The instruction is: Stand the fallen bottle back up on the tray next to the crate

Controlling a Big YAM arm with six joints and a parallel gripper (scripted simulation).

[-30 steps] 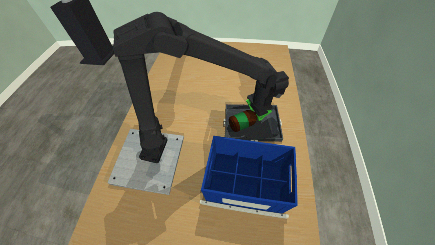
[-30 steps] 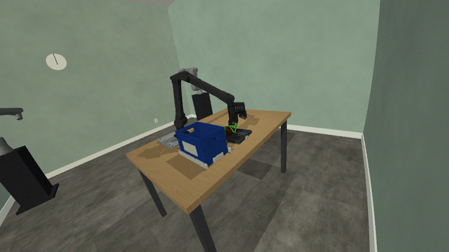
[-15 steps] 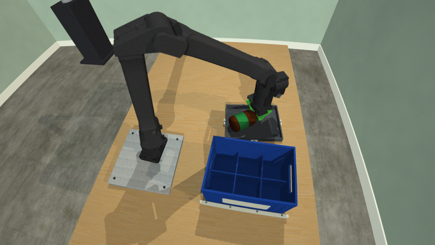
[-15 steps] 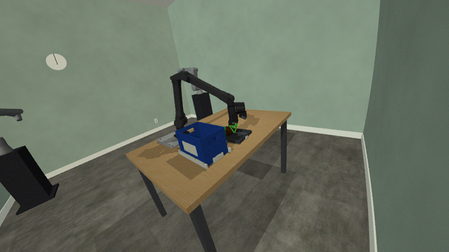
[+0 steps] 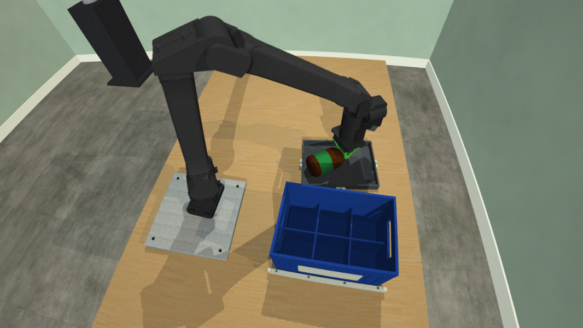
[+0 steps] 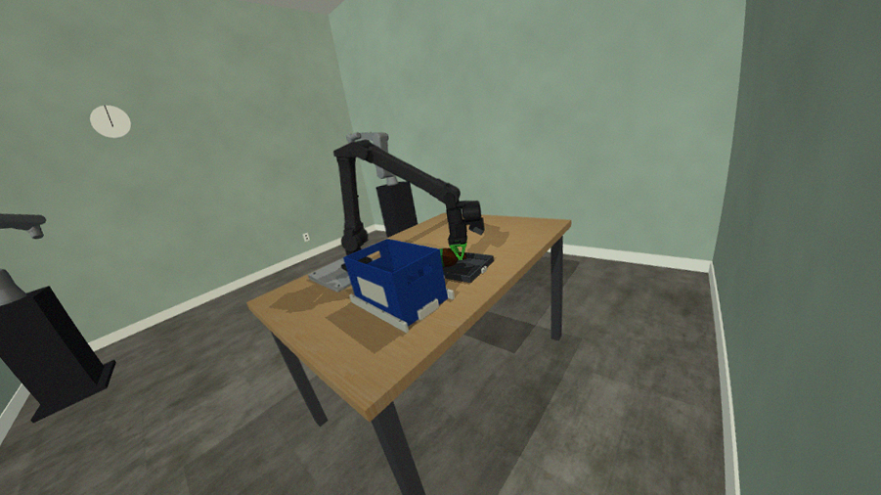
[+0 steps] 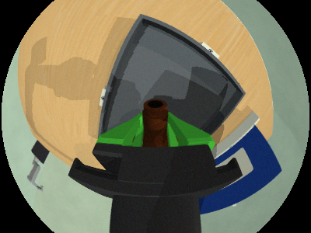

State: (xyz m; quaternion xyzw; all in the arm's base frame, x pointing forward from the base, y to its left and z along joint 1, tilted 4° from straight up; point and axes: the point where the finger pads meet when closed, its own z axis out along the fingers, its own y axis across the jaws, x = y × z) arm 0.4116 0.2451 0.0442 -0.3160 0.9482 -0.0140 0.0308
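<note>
A brown bottle (image 5: 325, 161) with a green label lies on its side on the dark grey tray (image 5: 342, 164), base toward the left edge, neck pointing right and back. My gripper (image 5: 346, 152), with green fingers, is down at the neck end and is shut on the bottle's neck. In the wrist view the brown neck (image 7: 155, 122) sticks out between the two green fingers, which press against it from both sides. In the exterior view the gripper (image 6: 457, 250) sits low over the tray (image 6: 469, 265).
A blue crate (image 5: 335, 235) with several empty compartments stands just in front of the tray, on a white base strip. The arm's grey mounting plate (image 5: 197, 214) lies to the left. The table's right edge runs close beside the tray.
</note>
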